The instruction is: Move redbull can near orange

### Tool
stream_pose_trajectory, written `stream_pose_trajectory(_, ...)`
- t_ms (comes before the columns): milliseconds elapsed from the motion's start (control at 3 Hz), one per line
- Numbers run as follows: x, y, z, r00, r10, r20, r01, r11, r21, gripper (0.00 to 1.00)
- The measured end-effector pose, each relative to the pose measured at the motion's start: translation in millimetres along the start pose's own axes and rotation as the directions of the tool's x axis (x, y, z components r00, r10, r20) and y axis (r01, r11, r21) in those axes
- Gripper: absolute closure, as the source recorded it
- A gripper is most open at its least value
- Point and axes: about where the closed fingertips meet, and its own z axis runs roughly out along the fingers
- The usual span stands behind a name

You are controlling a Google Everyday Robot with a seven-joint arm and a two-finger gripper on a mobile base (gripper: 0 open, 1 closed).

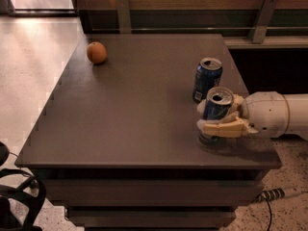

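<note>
The redbull can (217,105), slim, blue and silver with a silver top, stands upright near the table's front right corner. My gripper (206,117) reaches in from the right, with one finger in front of the can and one behind it, and is shut on it. The orange (96,52) lies at the far left of the table, well apart from the can and the gripper.
A wider dark-blue can (207,79) stands just behind the redbull can, close to the gripper. The grey table (134,114) has edges close by on the right and in front. A rail runs along the wall behind. Part of a black chair (14,196) shows at the lower left.
</note>
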Motion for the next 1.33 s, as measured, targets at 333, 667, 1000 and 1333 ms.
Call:
stream_pose_trajectory(333,-36,-33,23,0.997,0.071,-0.024,-0.072,0.9972,-0.02,1.0)
stream_pose_trajectory(667,-80,-54,44,0.993,0.111,-0.035,-0.113,0.9917,-0.063,1.0)
stream_pose_trajectory(1000,-110,-53,54,0.994,0.106,-0.035,-0.109,0.9887,-0.103,1.0)
stream_pose_trajectory(1333,-130,-73,67,0.995,0.094,-0.035,-0.098,0.9876,-0.122,1.0)
